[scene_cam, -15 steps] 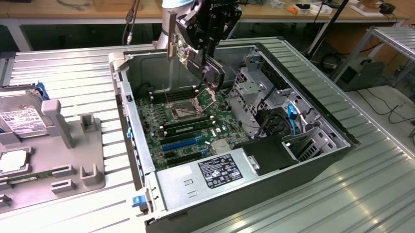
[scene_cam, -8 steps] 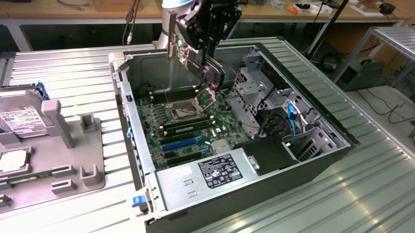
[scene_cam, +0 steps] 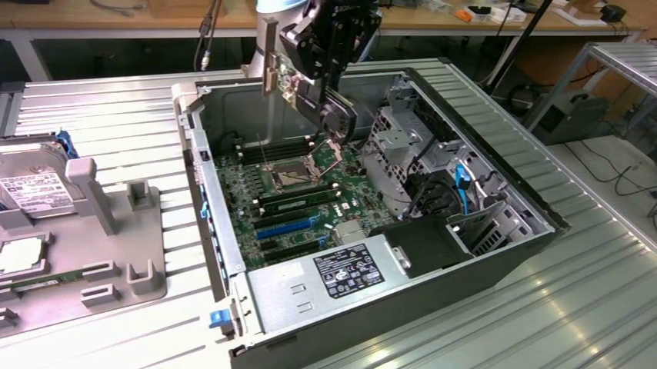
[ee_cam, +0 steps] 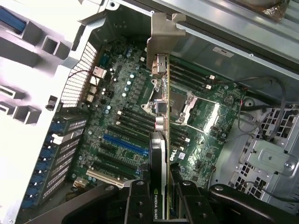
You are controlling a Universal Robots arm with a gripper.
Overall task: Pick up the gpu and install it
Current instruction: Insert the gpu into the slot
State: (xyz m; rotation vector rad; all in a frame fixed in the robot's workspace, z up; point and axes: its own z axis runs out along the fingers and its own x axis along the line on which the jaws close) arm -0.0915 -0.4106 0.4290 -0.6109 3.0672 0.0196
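The picture's edge cuts off the claw (ee_cam: 161, 203) in the wrist view, and its fingers (ee_cam: 136, 205) hide the near end of the graphics card (ee_cam: 158, 149). The hard drive (scene_cam: 26, 184) runs past the exterior view's left edge; print on the power supply label (scene_cam: 352, 269) is unreadable.

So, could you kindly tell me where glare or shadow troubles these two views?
Exterior view: glare streaks the table, while the case interior lies shaded. Wrist view: the tray is washed out white, and the motherboard glints.

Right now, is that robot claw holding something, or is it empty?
Gripper: closed, holding the gpu over the open computer case.
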